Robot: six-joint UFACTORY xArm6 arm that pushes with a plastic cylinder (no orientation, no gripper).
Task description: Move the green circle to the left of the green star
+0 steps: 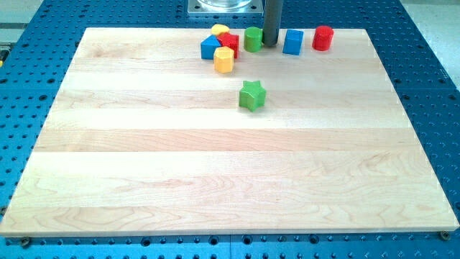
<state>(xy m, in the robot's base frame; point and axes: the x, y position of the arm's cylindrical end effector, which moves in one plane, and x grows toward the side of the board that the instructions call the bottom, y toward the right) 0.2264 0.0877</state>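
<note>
The green circle (253,39), a short green cylinder, stands near the top edge of the wooden board (144,165). The green star (252,96) lies below it, nearer the board's middle. My tip (270,44) is the lower end of the dark rod, just to the right of the green circle and touching or almost touching it. The rod stands between the green circle and the blue block.
A blue block (292,42) and a red cylinder (323,37) stand to the right of the rod. Left of the green circle is a cluster: a blue block (210,47), a red block (229,42), a yellow block (220,30) and a yellow hexagon (223,60).
</note>
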